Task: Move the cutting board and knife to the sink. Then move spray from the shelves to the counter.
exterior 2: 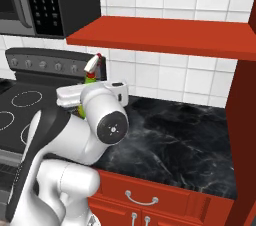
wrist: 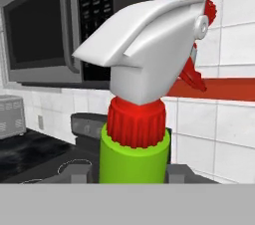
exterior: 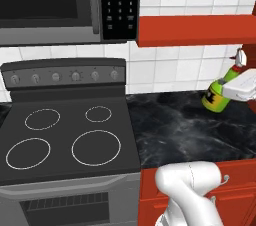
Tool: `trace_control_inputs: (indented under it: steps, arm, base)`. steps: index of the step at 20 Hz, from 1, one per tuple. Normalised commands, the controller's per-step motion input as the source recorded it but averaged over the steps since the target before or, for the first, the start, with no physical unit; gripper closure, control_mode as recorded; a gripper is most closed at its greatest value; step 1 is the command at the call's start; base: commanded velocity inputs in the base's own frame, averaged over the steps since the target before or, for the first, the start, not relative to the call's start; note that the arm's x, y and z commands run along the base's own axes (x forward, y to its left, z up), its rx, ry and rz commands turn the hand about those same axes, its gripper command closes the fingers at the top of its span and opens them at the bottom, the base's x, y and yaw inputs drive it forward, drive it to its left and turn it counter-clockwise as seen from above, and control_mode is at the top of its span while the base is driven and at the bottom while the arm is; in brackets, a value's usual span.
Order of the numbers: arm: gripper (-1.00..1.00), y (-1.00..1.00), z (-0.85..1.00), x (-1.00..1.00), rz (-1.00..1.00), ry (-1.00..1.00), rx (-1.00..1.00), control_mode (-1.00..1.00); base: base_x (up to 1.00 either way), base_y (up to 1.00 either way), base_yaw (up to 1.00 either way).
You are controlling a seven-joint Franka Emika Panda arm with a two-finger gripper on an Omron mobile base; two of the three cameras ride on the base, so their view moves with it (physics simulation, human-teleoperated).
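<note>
Black counter beneath, gripper clamped on tilted spray near the back edge; judged risk: released while tilted, bottle topples.

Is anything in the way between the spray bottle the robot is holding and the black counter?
Nothing visible. The gripper holds the spray bottle tilted just above the counter, and the stretch beneath it is bare.

Tilted green spray in the pincer above the black counter
</note>
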Motion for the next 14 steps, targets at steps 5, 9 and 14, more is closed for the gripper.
trace_control_inputs:
  steps: [5, 9, 14]
  arm:
    - [1.0, 0.11, -0.49, 0.0, 0.02, 0.0, 0.0, -1.0]
    - [1.0, 0.17, -0.52, 0.19, 0.01, 0.0, -0.03, -1.0]
    - [1.0, 0.16, -0.51, 0.31, 0.03, 0.0, -0.04, -1.0]
  base:
    - [0.0, 0.0, 0.0]
    - [0.0, 0.0, 0.0]
    - [0.0, 0.0, 0.0]
